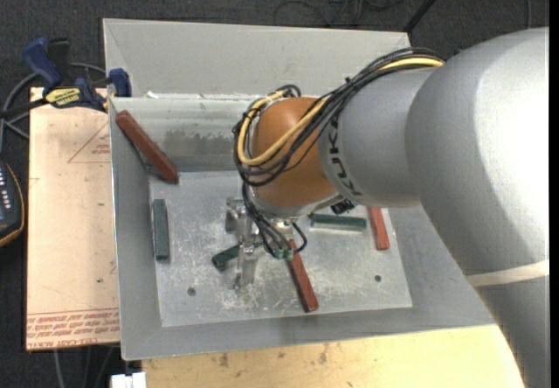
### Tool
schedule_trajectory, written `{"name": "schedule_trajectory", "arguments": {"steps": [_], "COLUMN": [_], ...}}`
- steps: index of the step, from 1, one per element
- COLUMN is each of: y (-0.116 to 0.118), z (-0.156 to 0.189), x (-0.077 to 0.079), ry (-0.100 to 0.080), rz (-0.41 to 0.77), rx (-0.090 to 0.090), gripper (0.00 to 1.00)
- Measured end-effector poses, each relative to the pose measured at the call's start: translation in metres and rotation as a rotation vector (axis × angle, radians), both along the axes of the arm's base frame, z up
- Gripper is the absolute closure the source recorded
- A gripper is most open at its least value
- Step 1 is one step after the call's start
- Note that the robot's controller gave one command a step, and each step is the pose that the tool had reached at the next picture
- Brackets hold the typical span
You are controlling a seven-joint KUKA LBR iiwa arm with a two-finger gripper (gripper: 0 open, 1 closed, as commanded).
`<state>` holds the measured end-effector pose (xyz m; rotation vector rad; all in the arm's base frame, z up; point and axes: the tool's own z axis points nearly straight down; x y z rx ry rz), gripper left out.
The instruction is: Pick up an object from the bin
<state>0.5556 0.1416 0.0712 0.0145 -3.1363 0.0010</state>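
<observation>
My gripper (246, 266) hangs over the middle of the bin (358, 286), open or closed I cannot tell, just beside a small dark green block (226, 259), probably light, stiff, best pinched across its narrow sides.

The arm (437, 142) runs off the frame at three o'clock and covers that side of the bin (137, 290); its orange cover (288, 155) hides the floor's middle. The dark green bar (342, 222) loses its nine o'clock end beneath that cover, the short red stick (381, 234) its twelve o'clock end under the arm. The gripper (245, 266) overlaps the red-brown stick (303, 284) at its eleven o'clock end and a small dark green thing (226, 259) too small to identify.
</observation>
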Motion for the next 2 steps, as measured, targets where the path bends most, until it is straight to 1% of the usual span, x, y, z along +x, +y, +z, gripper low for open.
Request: {"name": "schedule_trajectory", "arguments": {"steps": [1, 2], "y": [0.001, -0.002], "z": [0.005, 0.140], "x": [0.001, -0.004], "ry": [-0.005, -0.016], "rz": [0.000, 0.131], "rx": [0.002, 0.003], "gripper": [1.00, 1.00]}}
